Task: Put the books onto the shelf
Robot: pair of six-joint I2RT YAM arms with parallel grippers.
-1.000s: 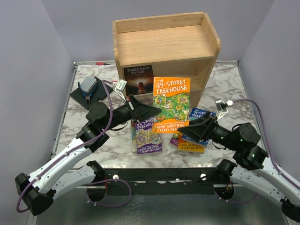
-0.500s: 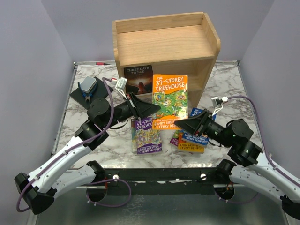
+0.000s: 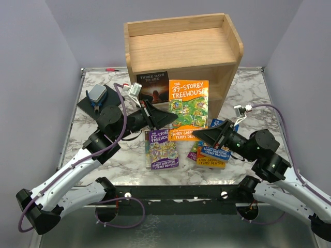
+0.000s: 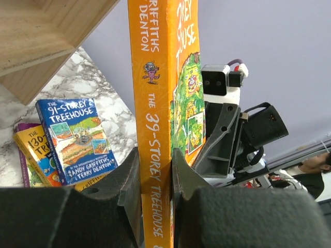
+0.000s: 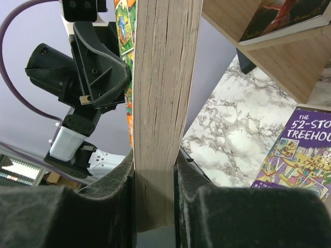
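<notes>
We've got the orange book (image 3: 188,109) upright over the tabletop (image 3: 129,160) ctr, just in front of the shelf (image 3: 183,46), which sits mid far edge. Left claw (image 3: 174,120) is clamped on the spine. Right claw (image 3: 196,136) is pinched narrow on the page edge opposite, jaws touching both faces in its wrist view. Two grips prob. b/c it's being passed from left claw to right, & upright is how it'd slot into the lower tier beside the dark book (image 3: 153,87). Others lie flat: purple book (image 3: 162,150) by the near edge, blue book (image 3: 220,142) atop a pile to its right. We judge it early: none of ours visibly shelved.
</notes>
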